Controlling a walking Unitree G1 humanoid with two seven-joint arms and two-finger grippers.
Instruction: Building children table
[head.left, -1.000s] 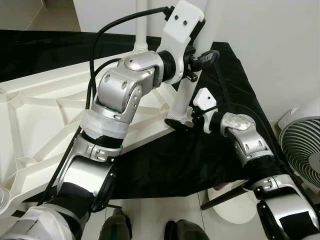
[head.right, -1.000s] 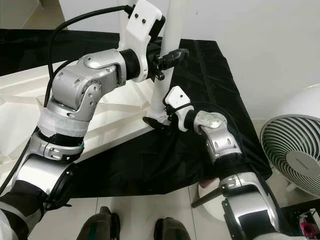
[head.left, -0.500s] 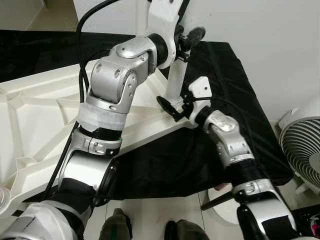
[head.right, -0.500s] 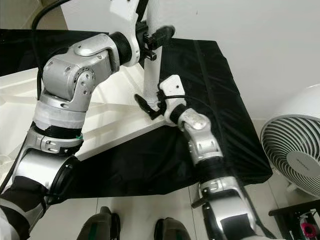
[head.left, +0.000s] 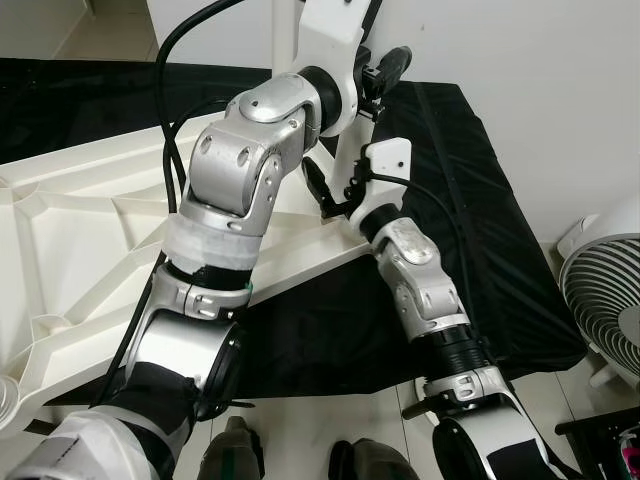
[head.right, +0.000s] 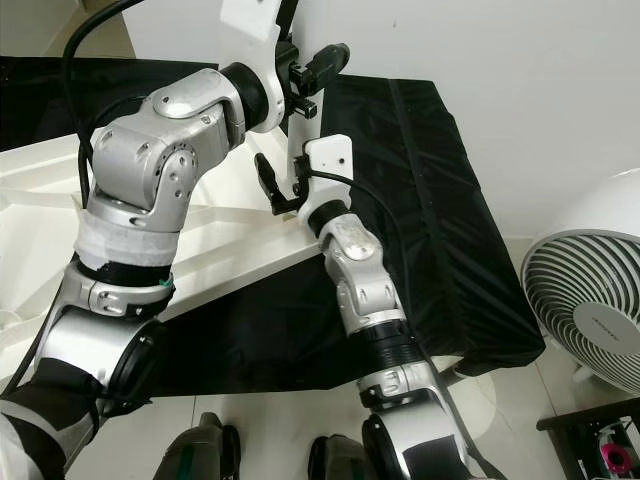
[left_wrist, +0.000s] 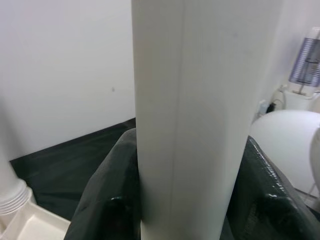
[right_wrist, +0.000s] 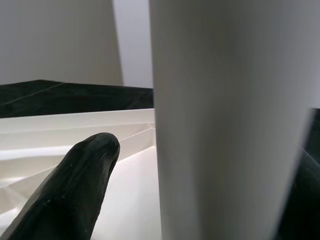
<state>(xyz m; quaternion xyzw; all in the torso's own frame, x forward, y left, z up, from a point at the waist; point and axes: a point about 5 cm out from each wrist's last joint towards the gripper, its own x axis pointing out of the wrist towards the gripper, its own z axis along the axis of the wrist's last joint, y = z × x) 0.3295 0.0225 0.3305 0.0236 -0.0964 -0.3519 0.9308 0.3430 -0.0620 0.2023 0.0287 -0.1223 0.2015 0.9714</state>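
Fan (head.right: 590, 300) near; cloth (head.right: 430, 170) beneath.

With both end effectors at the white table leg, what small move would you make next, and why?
Probably close the right end effector on the white leg near its base. The left end effector already grips the leg higher up, well above where it stands on the upturned tabletop, while the right one's fingers sit open on either side of it. A second grip should steady it for seating.

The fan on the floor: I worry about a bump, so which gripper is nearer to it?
Right, narrowly. The right gripper is low on the white table leg; the left gripper clasps it higher. Both are well left of the fan.
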